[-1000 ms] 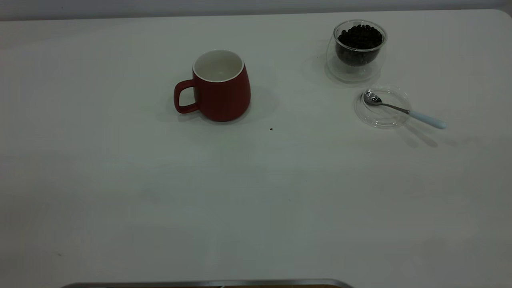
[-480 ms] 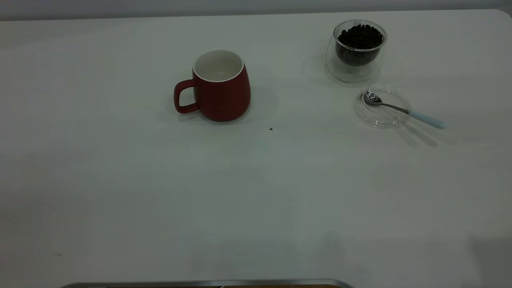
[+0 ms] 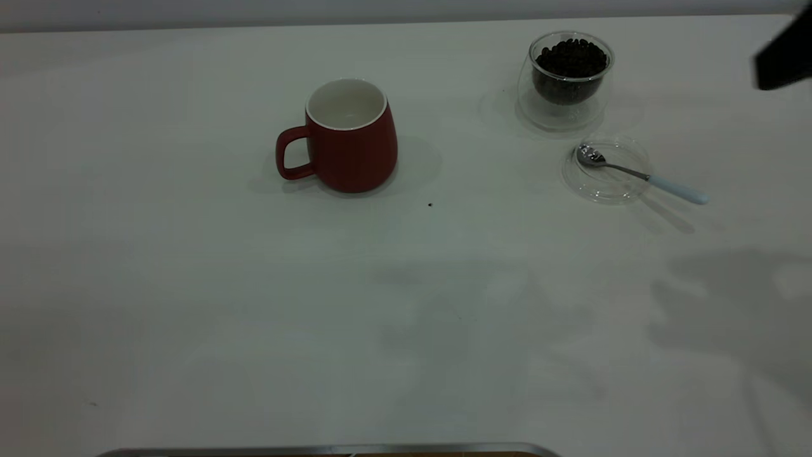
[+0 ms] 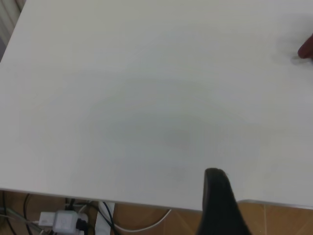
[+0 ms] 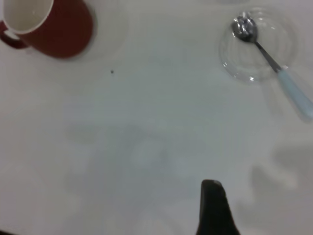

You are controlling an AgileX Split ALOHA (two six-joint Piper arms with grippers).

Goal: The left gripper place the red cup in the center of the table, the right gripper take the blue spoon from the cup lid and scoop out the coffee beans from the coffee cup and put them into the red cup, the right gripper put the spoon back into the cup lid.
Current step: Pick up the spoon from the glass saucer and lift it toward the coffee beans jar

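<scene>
Red cup [image 3: 352,136] upright mid-bench, empty. Blue spoon [image 3: 642,174] untouched on cup lid [image 3: 606,170], upper right; coffee beans [image 3: 571,58] unscooped. Right end effector [image 3: 783,54] at right edge, opening indiscernible; left's likewise.

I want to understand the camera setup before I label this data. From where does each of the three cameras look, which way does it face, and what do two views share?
Exterior view: sits outside the rig, looking down along the table at the red cup, the coffee cup and the cup lid; a dark arm part shows at the upper right edge.
Left wrist view: on the left arm, facing bare table and its edge; one dark finger shows.
Right wrist view: on the right arm, looking down; one dark finger shows.
Shared: exterior and right wrist views both show the blue spoon on the lid.
</scene>
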